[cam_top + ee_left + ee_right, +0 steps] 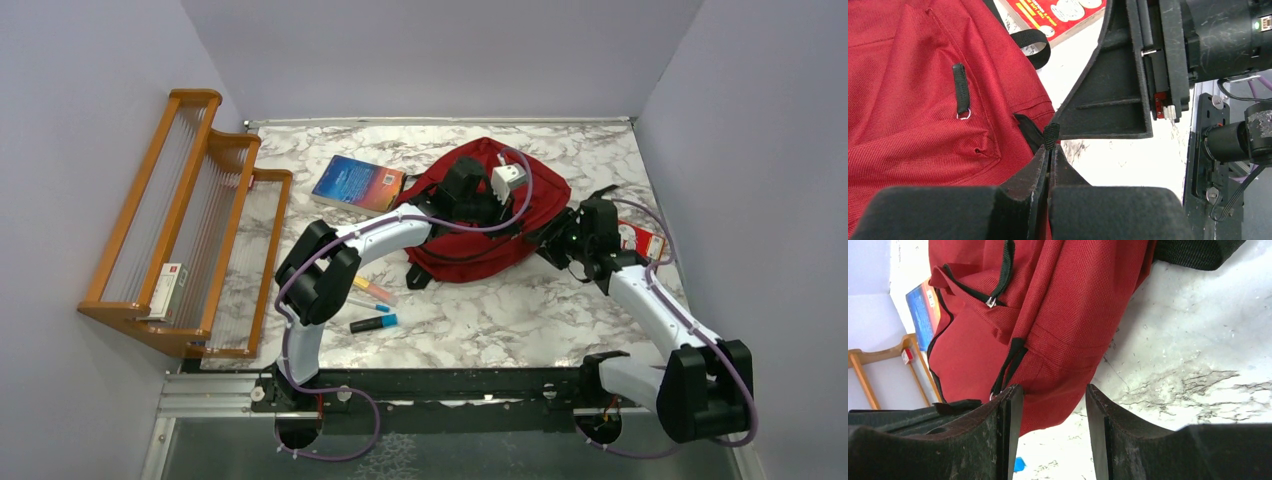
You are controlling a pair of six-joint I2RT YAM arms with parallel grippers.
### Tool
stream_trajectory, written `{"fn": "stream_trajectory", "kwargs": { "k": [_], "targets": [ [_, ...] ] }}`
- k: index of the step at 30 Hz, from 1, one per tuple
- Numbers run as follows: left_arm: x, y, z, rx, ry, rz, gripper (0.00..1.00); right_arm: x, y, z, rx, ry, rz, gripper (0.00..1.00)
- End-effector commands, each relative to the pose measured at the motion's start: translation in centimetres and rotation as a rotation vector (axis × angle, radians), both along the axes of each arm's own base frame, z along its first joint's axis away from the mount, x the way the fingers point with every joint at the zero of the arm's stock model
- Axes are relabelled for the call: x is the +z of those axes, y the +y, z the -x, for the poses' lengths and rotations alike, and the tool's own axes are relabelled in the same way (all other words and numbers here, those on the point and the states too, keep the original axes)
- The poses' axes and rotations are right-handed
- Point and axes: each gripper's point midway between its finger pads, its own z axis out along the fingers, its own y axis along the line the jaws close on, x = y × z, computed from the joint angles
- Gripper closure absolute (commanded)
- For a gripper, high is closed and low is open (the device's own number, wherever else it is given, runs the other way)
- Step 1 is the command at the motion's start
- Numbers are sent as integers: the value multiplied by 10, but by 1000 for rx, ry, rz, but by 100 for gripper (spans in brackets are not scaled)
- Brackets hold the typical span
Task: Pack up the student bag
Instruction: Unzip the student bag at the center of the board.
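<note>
Marble-patterned white and grey worktop (pixel 500 320) is enclosed by plain pale lilac walls (pixel 430 50) at the rear and both sides. Orange wooden tiered rack (pixel 228 143) stands along its left edge. Lighting is even.

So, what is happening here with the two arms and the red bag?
The two arms are working on the student bag, which lies on the marble table. The left tool is shut on a small black pull tab of the bag. The right tool is open at the bag's edge and grips nothing. A book and a blue marker lie on the table, not yet packed.
</note>
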Motion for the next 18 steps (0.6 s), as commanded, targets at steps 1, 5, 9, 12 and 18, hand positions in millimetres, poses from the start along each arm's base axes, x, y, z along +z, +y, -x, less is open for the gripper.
{"fn": "stream_trajectory", "kwargs": {
  "k": [1, 5, 9, 12, 18],
  "targets": [
    [1, -2, 8, -39, -1, 17, 100, -3, 3, -9, -49, 19, -53, 46],
    [-3, -2, 10, -46, 7, 14, 100, -8, 8, -13, -44, 31, -81, 46],
    [-5, 0, 11, -48, 8, 10, 100, -17, 9, -16, -46, 54, -81, 52],
    [-7, 2, 13, -46, 7, 1, 100, -22, 8, -20, -45, 60, -70, 63],
    [-14, 9, 16, -34, 12, -17, 100, -28, 2, -23, -70, 59, -38, 99]
  ]
}}
